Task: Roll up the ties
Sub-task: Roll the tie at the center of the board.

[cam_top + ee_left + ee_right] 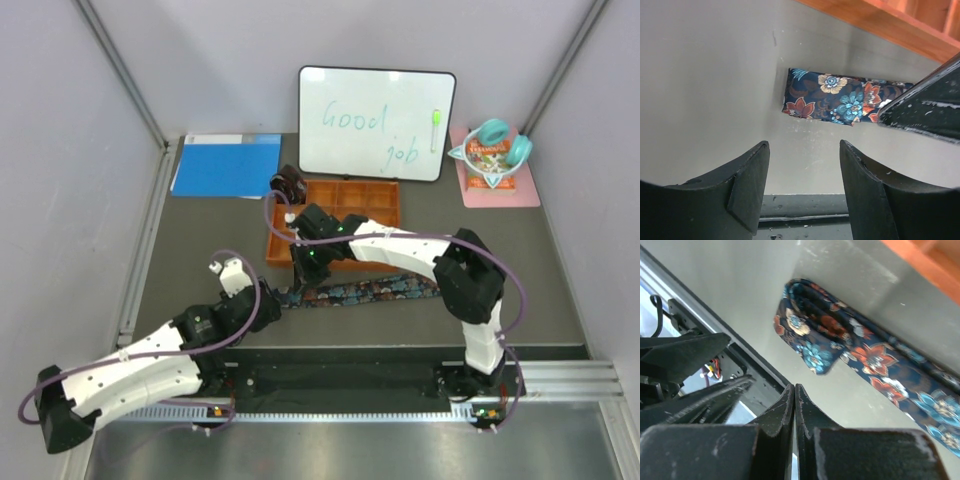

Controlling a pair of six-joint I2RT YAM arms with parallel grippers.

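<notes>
Currently floral tie (840, 342) lies flat just near-side of orange tray (350, 184), one end folded over. Right gripper (794, 390) pressed together, empty; left gripper (802, 150) spread. Advice: pinch fold squarely, roll evenly.

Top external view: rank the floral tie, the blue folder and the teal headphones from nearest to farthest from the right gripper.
1. floral tie, right beside the right gripper, on its near side.
2. blue folder, back left.
3. teal headphones, back right corner.
</notes>
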